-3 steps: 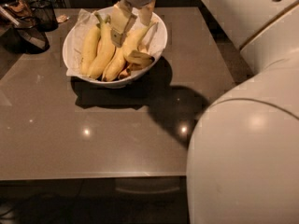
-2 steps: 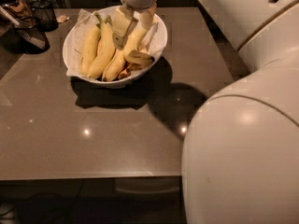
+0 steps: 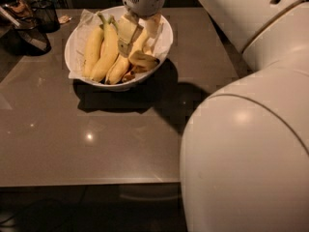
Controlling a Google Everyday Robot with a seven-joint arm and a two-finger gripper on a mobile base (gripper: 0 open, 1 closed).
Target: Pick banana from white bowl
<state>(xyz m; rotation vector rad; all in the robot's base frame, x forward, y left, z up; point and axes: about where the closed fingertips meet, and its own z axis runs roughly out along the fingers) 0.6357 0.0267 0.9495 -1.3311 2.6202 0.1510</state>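
The white bowl (image 3: pixel 77 37), lined with crumpled paper, stands at the far side of the brown table. Three long green-stemmed bananas (image 3: pixel 107 50) lie in its left and middle part. The shorter curved banana (image 3: pixel 143 59) with a dark tip lies at the right side of the bowl. My gripper (image 3: pixel 139 40) hangs into the bowl from above, just over the curved banana. Its fingers (image 3: pixel 127 33) stand apart with nothing clearly held between them. The far part of the curved banana is hidden behind the fingers.
My large white arm (image 3: pixel 251 129) fills the right side of the view and casts a shadow in front of the bowl. Dark containers (image 3: pixel 44 14) and a black object (image 3: pixel 29 38) stand at the far left. The table's front edge (image 3: pixel 91 182) runs across below.
The gripper has shifted slightly to the right and a little lower over the bowl. The bananas and the bowl have not moved.
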